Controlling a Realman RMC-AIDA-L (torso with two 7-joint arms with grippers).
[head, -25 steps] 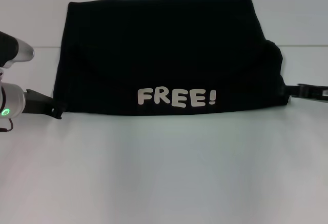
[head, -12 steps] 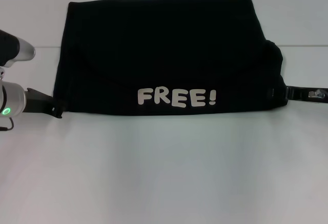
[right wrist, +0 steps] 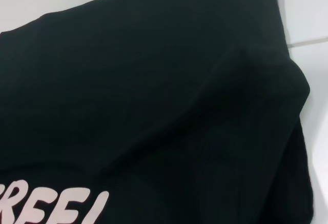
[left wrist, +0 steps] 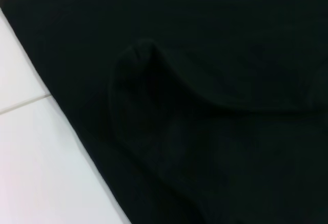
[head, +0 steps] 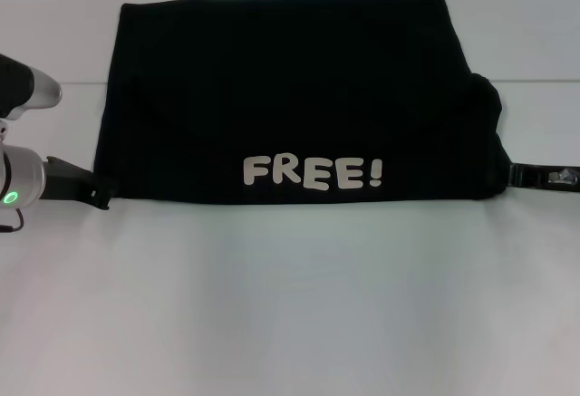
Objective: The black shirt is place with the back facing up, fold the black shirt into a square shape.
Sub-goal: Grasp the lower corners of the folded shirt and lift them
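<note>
Folded black shirt (head: 299, 97) flat on table, white "FREE!" lettering along near edge.

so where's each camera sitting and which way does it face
Head view: on the head, looking forward and down at the black shirt on the white table; left gripper and right gripper show at its sides.
Left wrist view: close on the shirt's edge; no fingers show.
Right wrist view: close on the shirt by the "FREE!" lettering, also visible from the head.
</note>
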